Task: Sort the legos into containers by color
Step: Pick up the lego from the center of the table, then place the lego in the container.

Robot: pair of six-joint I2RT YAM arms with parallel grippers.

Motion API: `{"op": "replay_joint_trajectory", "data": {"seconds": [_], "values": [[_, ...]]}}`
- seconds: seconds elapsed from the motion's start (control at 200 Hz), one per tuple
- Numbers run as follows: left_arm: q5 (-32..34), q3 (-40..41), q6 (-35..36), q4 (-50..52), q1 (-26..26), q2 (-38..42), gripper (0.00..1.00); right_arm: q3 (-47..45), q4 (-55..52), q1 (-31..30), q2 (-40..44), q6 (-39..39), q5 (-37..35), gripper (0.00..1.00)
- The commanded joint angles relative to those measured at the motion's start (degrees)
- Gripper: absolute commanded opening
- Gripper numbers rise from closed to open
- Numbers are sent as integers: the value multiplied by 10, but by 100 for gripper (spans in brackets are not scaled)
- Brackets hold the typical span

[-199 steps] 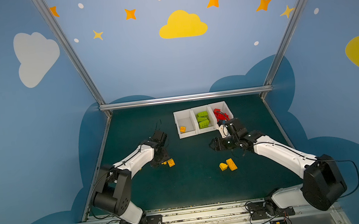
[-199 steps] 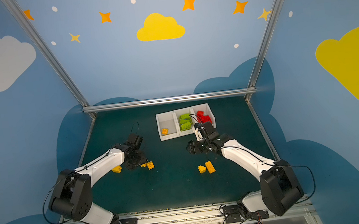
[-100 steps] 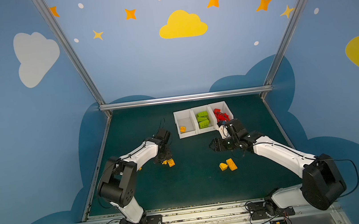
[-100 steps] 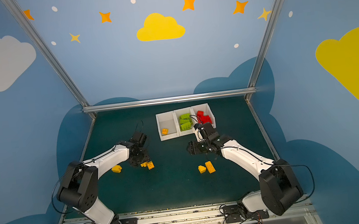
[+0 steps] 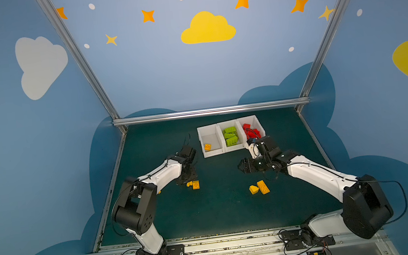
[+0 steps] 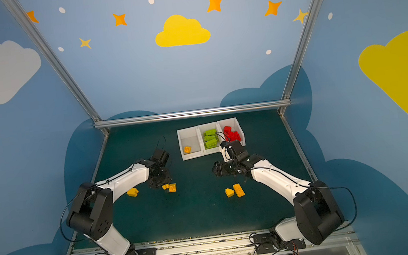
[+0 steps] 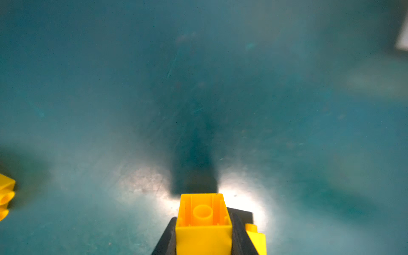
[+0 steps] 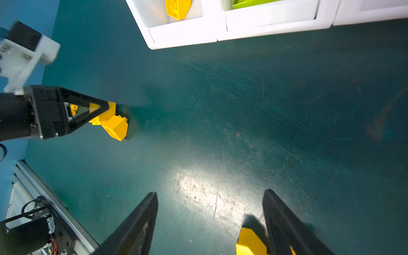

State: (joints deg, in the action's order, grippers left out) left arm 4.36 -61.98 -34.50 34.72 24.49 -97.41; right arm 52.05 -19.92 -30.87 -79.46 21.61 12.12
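Note:
My left gripper (image 7: 204,220) is shut on a yellow lego (image 7: 203,234), hollow underside facing the camera, low at the green mat. A second yellow lego (image 7: 257,238) lies right beside one finger. In a top view the left gripper (image 5: 187,181) sits over this pair (image 5: 195,184). My right gripper (image 8: 211,192) hangs open over bare mat, with a yellow lego (image 8: 249,242) by one finger. Two yellow legos (image 5: 263,187) lie just in front of the right gripper (image 5: 242,167). Three white containers (image 5: 214,154) hold one yellow lego (image 5: 207,147), green legos (image 5: 230,136) and red legos (image 5: 251,130).
Another yellow lego (image 6: 132,192) lies beside the left forearm. The containers stand at the back, right of the middle. Metal frame rails (image 5: 209,111) edge the mat at the back and sides.
The left gripper has closed on the yellow lego, and its arm has shifted a little toward the pair. The right arm has not moved.

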Motion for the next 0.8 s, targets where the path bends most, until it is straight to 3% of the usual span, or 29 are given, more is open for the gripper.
{"op": "replay_joint_trajectory", "data": {"seconds": [0.0,0.28,0.796], "values": [[-4,-33,9,23,0,20,33,-11,1,1,13,-5,5,73],[-24,-202,54,64,-2,-29,34,-16,-13,0,31,-6,2,73],[-103,-672,77,177,-3,-350,34,-46,-92,-4,91,-5,-32,73]]}}
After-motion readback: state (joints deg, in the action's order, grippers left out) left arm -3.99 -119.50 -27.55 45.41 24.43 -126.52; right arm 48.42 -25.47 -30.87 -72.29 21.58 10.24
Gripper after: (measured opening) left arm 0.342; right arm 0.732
